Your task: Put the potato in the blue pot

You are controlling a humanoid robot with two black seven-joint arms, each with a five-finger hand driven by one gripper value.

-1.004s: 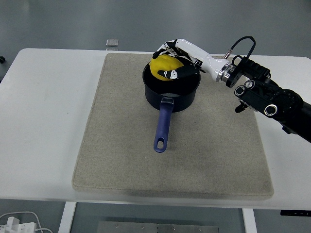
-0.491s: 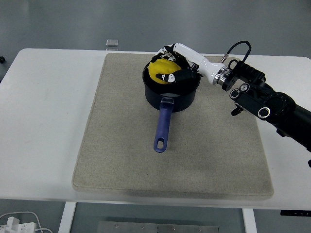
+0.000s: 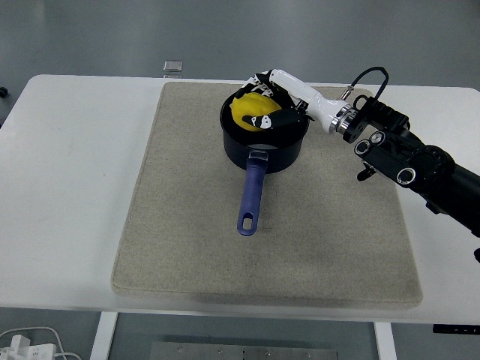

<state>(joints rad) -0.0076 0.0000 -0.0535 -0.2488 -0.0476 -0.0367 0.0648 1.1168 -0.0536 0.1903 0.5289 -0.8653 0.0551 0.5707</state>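
A dark blue pot [image 3: 264, 152] with a long blue handle [image 3: 251, 196] stands on a beige mat [image 3: 187, 217] at the back middle of the table. A yellow potato [image 3: 249, 111] is at the mouth of the pot. My right hand [image 3: 270, 101] reaches in from the right over the pot's rim, and its black and white fingers [image 3: 271, 119] are curled around the potato. The left arm is out of view.
The mat lies on a white table [image 3: 67, 187]. A small clear box [image 3: 173, 67] sits at the table's far edge. My black right forearm [image 3: 412, 161] crosses above the mat's right side. White cables [image 3: 30, 341] lie on the floor at bottom left.
My right hand has lowered the potato a little at the pot's mouth, and the forearm has dropped and shifted slightly left. The pot has not moved.
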